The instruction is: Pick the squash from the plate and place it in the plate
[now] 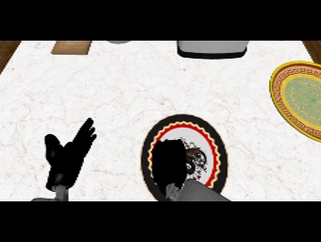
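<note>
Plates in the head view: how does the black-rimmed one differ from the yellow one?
The black-rimmed plate has a red ring and white centre; the yellow plate has a green centre. The black-rimmed plate lies at the lower middle, the yellow plate at the right edge, partly cut off. The right hand covers part of the black-rimmed plate; nothing shows on the yellow plate. Both are round, patterned and lie on the counter.
</note>
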Controlling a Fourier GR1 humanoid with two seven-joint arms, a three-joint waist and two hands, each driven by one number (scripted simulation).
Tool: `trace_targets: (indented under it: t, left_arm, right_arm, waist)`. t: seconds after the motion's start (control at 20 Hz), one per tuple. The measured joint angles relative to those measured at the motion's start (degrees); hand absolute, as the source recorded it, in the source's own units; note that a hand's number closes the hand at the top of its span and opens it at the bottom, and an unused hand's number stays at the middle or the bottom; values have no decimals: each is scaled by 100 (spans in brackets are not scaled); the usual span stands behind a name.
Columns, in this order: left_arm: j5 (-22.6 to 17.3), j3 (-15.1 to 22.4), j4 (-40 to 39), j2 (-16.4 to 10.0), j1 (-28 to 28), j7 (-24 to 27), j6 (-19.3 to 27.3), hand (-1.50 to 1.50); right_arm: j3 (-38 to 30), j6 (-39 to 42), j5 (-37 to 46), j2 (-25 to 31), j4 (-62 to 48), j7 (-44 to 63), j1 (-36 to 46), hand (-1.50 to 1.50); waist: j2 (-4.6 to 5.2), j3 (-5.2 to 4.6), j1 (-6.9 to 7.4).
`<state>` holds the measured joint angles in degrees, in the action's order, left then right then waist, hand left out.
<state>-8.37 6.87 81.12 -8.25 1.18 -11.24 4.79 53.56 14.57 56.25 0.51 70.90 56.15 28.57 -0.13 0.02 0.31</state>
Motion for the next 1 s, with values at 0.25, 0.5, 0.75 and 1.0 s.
trace_targets:
  t: [0.25, 0.5, 0.75, 1.0]
  left_arm:
    - [-59, -109, 7, 4, 78, 18, 18, 0]
    - [-85, -208, 20, -18, 170, 32, 79, 0]
    - [-112, -271, 36, -39, 241, 76, 84, 0]
    - [-147, -283, 149, -52, 250, 29, 67, 0]
  right_arm:
    - [368, -567, -111, 1128, 1489, -967, -992, 150]
    - [468, -1567, -440, 2151, 2915, -2198, -1741, 150]
    - [30, -2836, -667, 3126, 4290, -3139, -2365, 150]
    - [-843, -4000, -1497, 4024, 5150, -3853, -3212, 150]
  waist:
    - [-40, 11, -187]
    - [-77, 31, -394]
    - [-84, 39, -509]
    - [-40, 45, -481]
